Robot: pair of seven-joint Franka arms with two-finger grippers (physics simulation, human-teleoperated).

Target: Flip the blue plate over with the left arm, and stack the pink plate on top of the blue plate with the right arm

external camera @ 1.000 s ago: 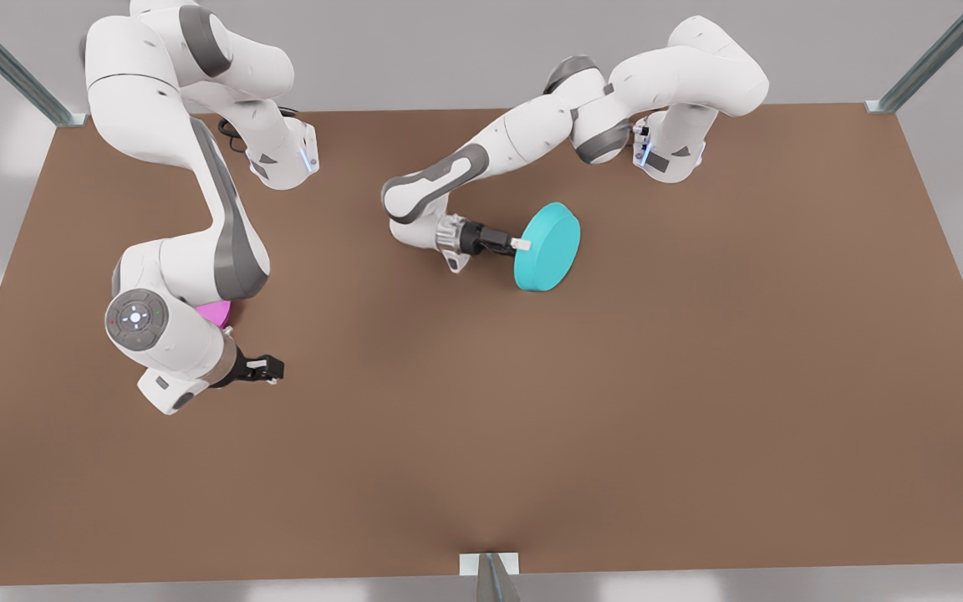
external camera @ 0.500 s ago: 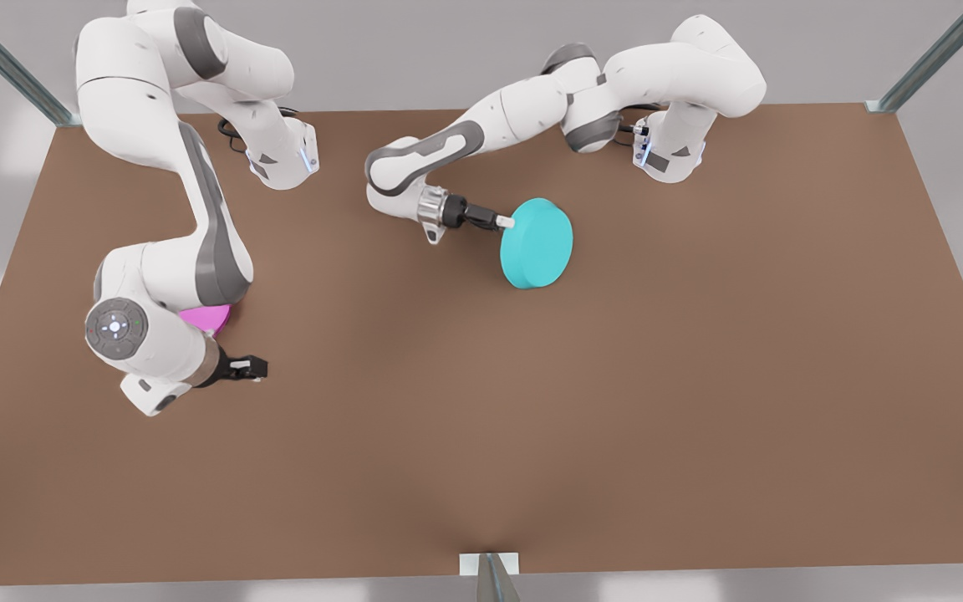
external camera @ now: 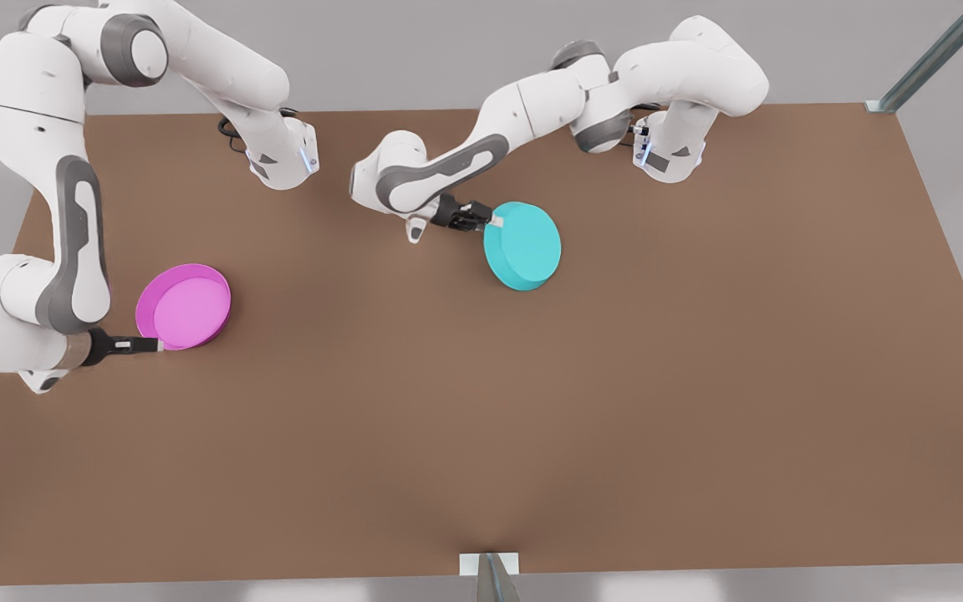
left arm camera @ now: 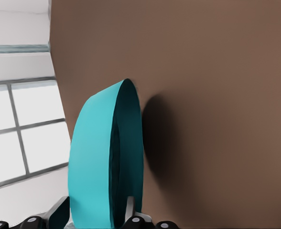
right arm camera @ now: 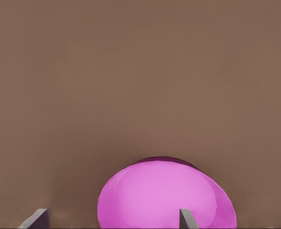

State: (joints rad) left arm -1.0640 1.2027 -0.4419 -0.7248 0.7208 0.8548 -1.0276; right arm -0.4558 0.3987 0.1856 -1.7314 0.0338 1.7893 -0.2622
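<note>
The blue plate (external camera: 522, 245) hangs tilted over the table's middle with its plain flat underside turned up. My left gripper (external camera: 490, 219) is shut on its rim at the edge toward the front view's left. In the left wrist view the blue plate (left arm camera: 97, 167) stands edge-on between the fingers of the left gripper (left arm camera: 97, 217), its shadow close on the table. The pink plate (external camera: 184, 307) lies rim-up at the front view's left. My right gripper (external camera: 155, 344) is level with its near-left edge and open. In the right wrist view the pink plate (right arm camera: 164, 195) lies just ahead of the right gripper (right arm camera: 112, 222).
Both plates sit over a brown table (external camera: 615, 401). The two arm bases (external camera: 281, 159) (external camera: 670, 150) stand at its far edge. Metal frame posts (external camera: 933, 58) rise at the corners, and a bracket (external camera: 490, 568) marks the near edge.
The left gripper turned the blue plate further underside-up and lowered it. The right arm swung toward the front view's left, uncovering the pink plate, and its gripper now sits at that plate's rim.
</note>
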